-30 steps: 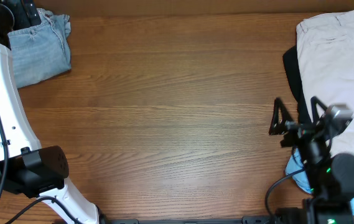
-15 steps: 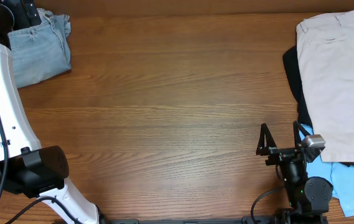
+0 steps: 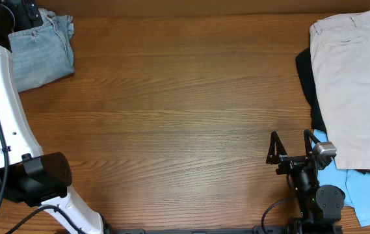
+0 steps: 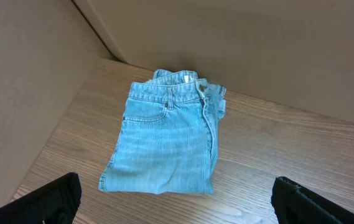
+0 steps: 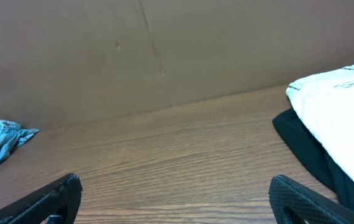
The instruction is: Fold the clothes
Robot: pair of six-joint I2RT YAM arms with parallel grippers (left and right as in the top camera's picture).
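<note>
With left fingers (image 4: pixel 55 196) and right fingers (image 5: pixel 52 198) spread empty, best pinch only the beige shorts (image 3: pixel 350 78), leaving the black garment (image 3: pixel 305 78) beneath.

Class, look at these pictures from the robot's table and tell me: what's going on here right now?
Neither hand is holding anything. The left hand hovers open over the folded denim shorts in the far left corner of the table. The right hand, also open, sits low near the front edge, beside a pile of beige shorts lying on a black garment and a sky-blue garment.
</note>
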